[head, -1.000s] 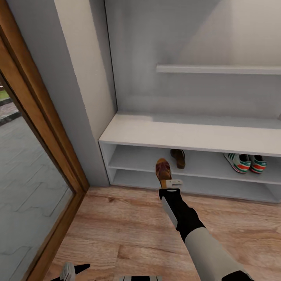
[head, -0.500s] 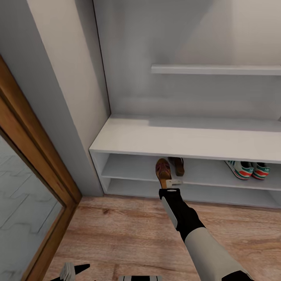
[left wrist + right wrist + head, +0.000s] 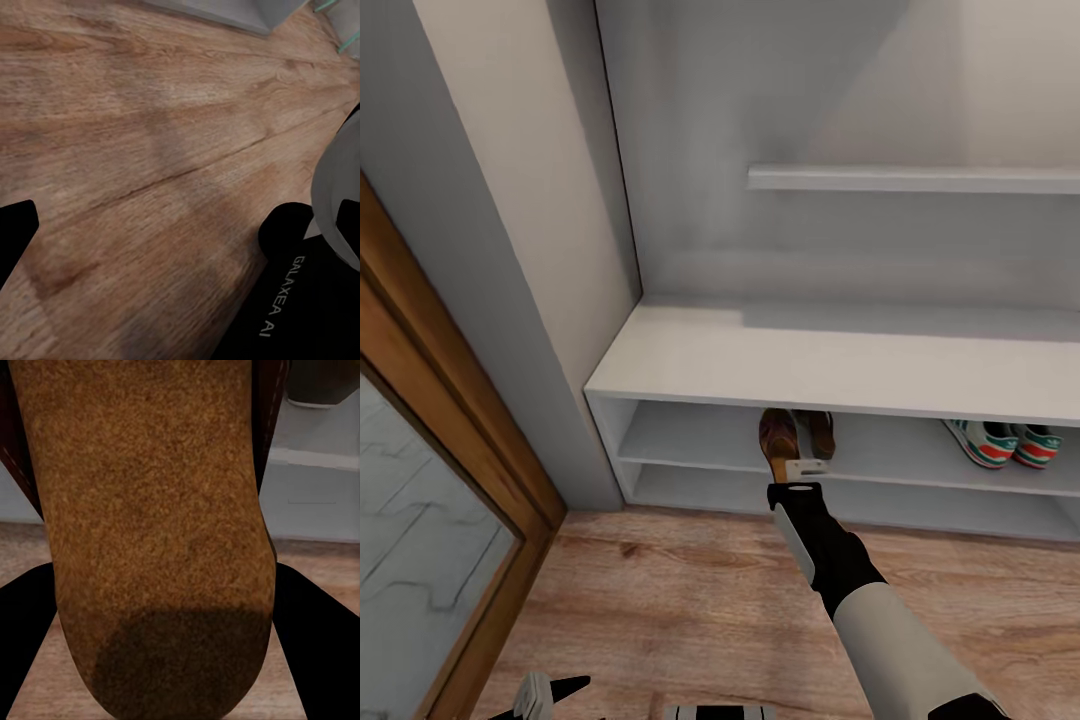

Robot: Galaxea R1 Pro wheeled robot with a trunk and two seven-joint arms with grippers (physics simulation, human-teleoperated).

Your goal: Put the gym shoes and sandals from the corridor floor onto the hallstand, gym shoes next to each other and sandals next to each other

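My right gripper [image 3: 796, 463] is shut on the heel of a brown sandal [image 3: 777, 438], whose toe reaches into the upper shelf slot of the pale grey hallstand [image 3: 840, 355]. The second sandal [image 3: 821, 431] lies in that slot right beside it. Farther right in the same slot, the two gym shoes [image 3: 1005, 444] stand side by side. In the right wrist view the tan footbed of the sandal [image 3: 150, 510] sits between the dark fingers [image 3: 315, 645]. My left gripper [image 3: 547, 693] hangs open low over the corridor floor [image 3: 150, 150].
A wooden door frame [image 3: 450, 400] with glass stands at the left, next to a grey wall pillar [image 3: 530, 250]. A higher shelf [image 3: 910, 178] juts out above the hallstand's broad top. Wood plank floor [image 3: 690, 590] stretches in front of the rack.
The view has closed in on the hallstand. The held sandal's toe has gone from in front of the rack into the upper slot, beside the other sandal.
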